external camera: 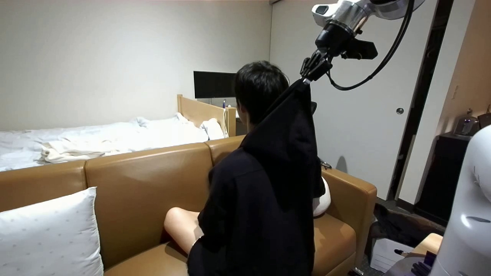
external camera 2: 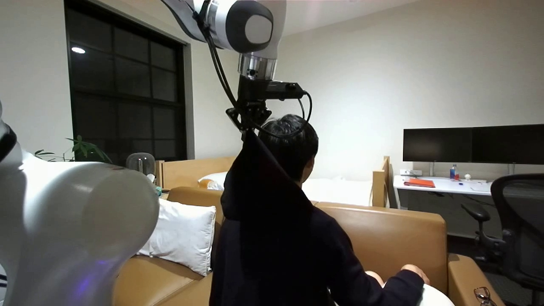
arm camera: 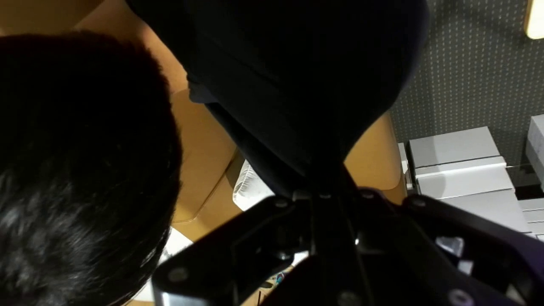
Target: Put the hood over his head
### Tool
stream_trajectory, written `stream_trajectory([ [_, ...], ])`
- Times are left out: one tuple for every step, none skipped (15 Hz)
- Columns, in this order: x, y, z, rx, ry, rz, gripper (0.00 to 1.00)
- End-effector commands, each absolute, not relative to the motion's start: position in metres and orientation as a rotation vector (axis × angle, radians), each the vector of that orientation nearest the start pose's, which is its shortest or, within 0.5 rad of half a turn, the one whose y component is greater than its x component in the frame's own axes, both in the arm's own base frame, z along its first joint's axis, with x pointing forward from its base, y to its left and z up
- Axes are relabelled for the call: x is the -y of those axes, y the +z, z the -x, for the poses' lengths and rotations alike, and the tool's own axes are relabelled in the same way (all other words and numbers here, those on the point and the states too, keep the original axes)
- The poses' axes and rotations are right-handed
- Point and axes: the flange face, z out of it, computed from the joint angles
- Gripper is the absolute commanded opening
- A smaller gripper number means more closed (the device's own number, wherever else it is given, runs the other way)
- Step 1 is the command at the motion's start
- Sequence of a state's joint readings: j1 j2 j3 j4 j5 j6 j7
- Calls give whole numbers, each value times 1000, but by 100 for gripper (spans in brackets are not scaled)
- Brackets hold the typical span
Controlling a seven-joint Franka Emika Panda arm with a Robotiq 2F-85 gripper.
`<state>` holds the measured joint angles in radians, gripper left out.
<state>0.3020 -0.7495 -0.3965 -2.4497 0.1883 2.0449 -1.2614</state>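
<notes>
A person with short black hair sits on a tan sofa, seen from behind in both exterior views. The bare head (external camera: pixel 261 82) also shows in an exterior view (external camera 2: pixel 293 146) and at the left of the wrist view (arm camera: pixel 80 178). The hood (external camera: pixel 289 128) of the black hoodie (external camera: pixel 261 207) is stretched up into a peak behind the head. My gripper (external camera: pixel 306 79) is shut on the hood's top edge, about level with the upper head and just behind it. In the wrist view the hood (arm camera: pixel 306 110) runs into the jaws (arm camera: pixel 321 196); the pinched fabric is dark and hard to see.
The sofa back (external camera: pixel 153 180) stands in front of the person, with a white pillow (external camera: pixel 50 234) to one side. A bed (external camera: pixel 96 138) lies beyond it. The white robot body (external camera 2: pixel 85 229) is nearby. Glasses (external camera 2: pixel 483 295) lie on the armrest. A desk (external camera 2: pixel 463 187) and chair (external camera 2: pixel 520 229) stand farther off.
</notes>
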Motion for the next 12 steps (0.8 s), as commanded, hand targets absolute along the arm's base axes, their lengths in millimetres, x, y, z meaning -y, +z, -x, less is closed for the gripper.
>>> stream_trajectory([
  [69,605,-361,1640,-795,2446,1],
  [75,616,-361,1643,-815,2467,1],
  [80,623,-361,1645,-834,2483,1],
  [83,632,-361,1653,-849,2499,1],
  [86,638,-361,1663,-859,2507,1],
  [89,644,-361,1673,-869,2515,1],
  [91,649,-362,1678,-878,2523,1],
  [93,654,-364,1687,-884,2520,1],
  [96,659,-366,1692,-896,2522,1],
  [99,664,-367,1697,-908,2520,1],
  [103,671,-367,1704,-926,2520,1],
  [106,677,-368,1709,-945,2525,1],
])
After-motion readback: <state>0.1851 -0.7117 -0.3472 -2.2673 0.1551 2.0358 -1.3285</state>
